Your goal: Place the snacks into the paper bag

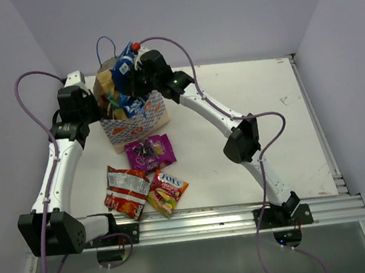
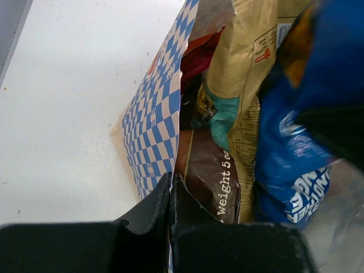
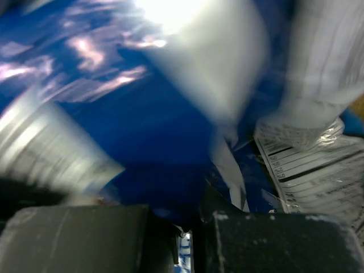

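The paper bag (image 1: 138, 122) is tan with a blue-white checkered band, the snack packet (image 1: 124, 67) blue-white.

Seen from above, the light is even and bright. The table (image 1: 279, 119) is sharp, with only faint, soft shadows beside the arms. In the left wrist view the table is almost white and the bag (image 2: 153, 125) is crisp. The blue packet (image 2: 290, 165) at right is blurred, and the left gripper (image 2: 170, 185) is dark and soft. The right wrist view is badly smeared, with white glare streaking the blue packet, and the right gripper (image 3: 185, 224) is dim.
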